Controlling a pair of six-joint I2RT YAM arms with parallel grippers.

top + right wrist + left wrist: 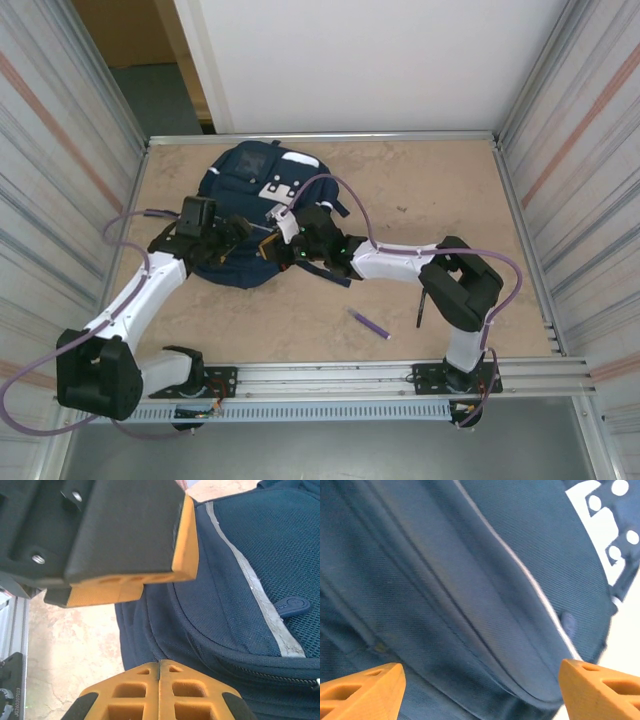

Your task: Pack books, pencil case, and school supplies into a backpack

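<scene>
The backpack (238, 182) worries me most. It is soft, slumped navy twill with nothing stiff in it, and I cannot make out an opened mouth, so anything carried over could slide off its rounded top.

My left gripper (480, 695) hangs right over the backpack's fabric, its orange fingers spread wide and empty. If it closes here it might bunch a loose fold rather than catch a zipper pull.

My right gripper (159, 694) has its jaws pressed flat together, with nothing visible between them. It sits at the backpack's near edge, just beside the left one, and the two could knock together.

The mesh panel and pale woven stripe (255, 597) could snag the hollow-ribbed plastic fingertips.

The purple pen (371, 323) and black pen (422, 308) lie well apart from the backpack, off its near right. Both are slim, smooth and round, so they may roll when pinched.
</scene>
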